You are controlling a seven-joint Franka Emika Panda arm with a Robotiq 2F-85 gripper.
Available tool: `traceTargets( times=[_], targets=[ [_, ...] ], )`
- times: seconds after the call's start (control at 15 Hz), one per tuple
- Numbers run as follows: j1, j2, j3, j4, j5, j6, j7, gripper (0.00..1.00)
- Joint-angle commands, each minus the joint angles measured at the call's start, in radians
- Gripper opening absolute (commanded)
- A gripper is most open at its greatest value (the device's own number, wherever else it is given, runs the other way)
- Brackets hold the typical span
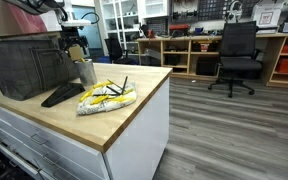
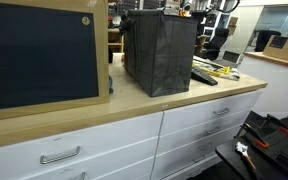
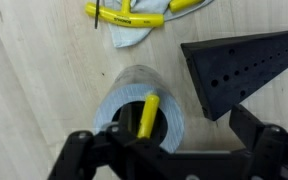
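The grey cup [image 3: 124, 92] stands upright on the tabletop [image 3: 34, 70], straight below the hand [image 3: 162, 140]. Its long axis runs vertically, in line with the hand's own approach, so the wrist view looks right down into its mouth. A yellow stick [image 3: 147, 112] leans inside the cup, its top end towards the rim on the hand's side. The hand is spread wide and grips nothing. Its two fingers [image 3: 79, 152] stand one over the cup's mouth and one outside the cup, and how far above the rim they hang cannot be told from the wrist view. In an exterior view the hand [image 1: 75, 50] points fingers-down, above the cup [image 1: 86, 72] and seemingly a little to its mesh-basket side; from that angle I cannot tell whether the tips reach the level of the rim. Beside the cup, just off one finger's side, lies a black perforated wedge [image 3: 239, 65], close but not touching. Beyond the cup, away from the hand, lies a yellow and white cloth [image 3: 134, 28], apart from it. On the cup's other side, in an exterior view, a black mesh basket [image 1: 24, 62] stands near.
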Motion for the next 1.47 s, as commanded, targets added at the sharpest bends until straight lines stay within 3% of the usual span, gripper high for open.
traceTargets(
  times=[0.0, 1.4],
  targets=[
    [0.014, -0.01, -0.01, -0.018, 0.015, 0.041, 0.028, 1.0],
    [0.016, 0.08, 0.005, 0.066, 0.091, 0.118, 0.015, 1.0]
  ],
)
